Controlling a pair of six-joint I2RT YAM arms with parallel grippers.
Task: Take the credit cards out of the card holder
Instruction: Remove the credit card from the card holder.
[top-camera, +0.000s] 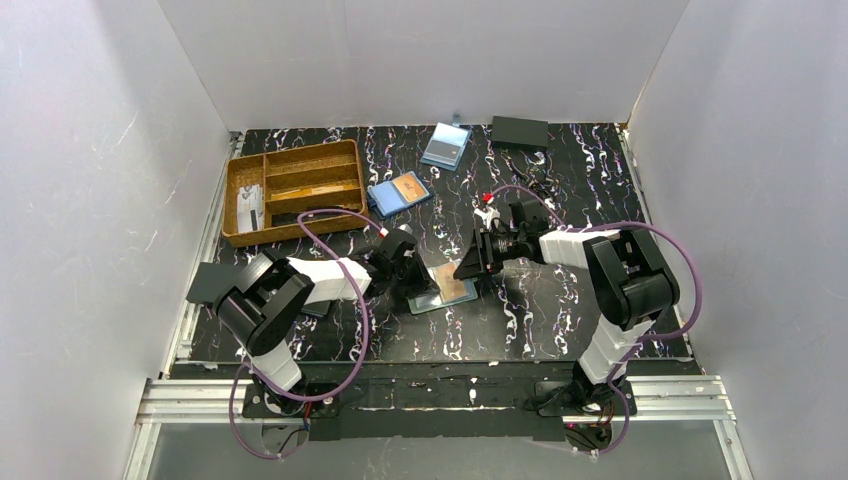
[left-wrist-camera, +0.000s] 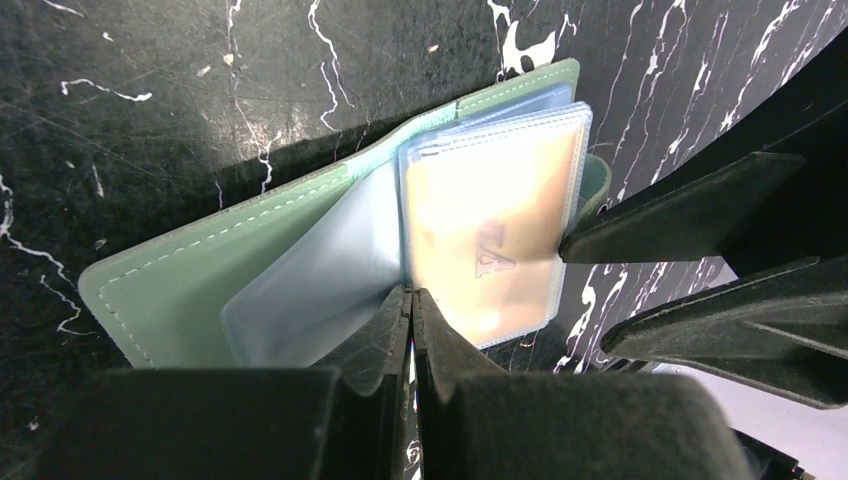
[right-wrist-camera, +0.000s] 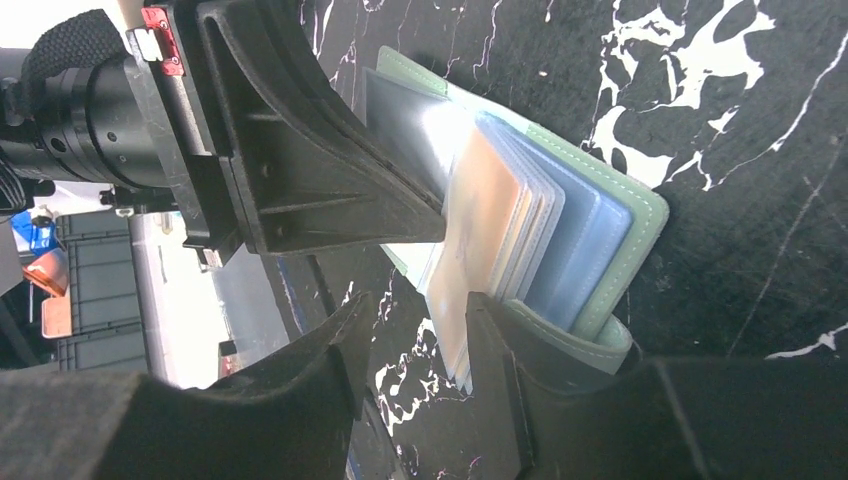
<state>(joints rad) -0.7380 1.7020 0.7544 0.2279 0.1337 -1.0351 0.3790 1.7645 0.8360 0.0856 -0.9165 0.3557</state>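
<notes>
Left fingers (left-wrist-camera: 445, 352) tight on card holder (left-wrist-camera: 170, 290) sleeve; right fingers (right-wrist-camera: 335, 362) apart astride it.

Card holder (top-camera: 445, 290) on table (top-camera: 560, 320) near centre, tray (top-camera: 295, 190) behind it leftward, box (top-camera: 519, 131) perhaps at the far edge

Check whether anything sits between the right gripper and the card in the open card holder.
No separate object does. The right gripper is open at the edge of the card, which lies under a clear sleeve. The left gripper is shut on a neighbouring page of the card holder, beside that gap.
</notes>
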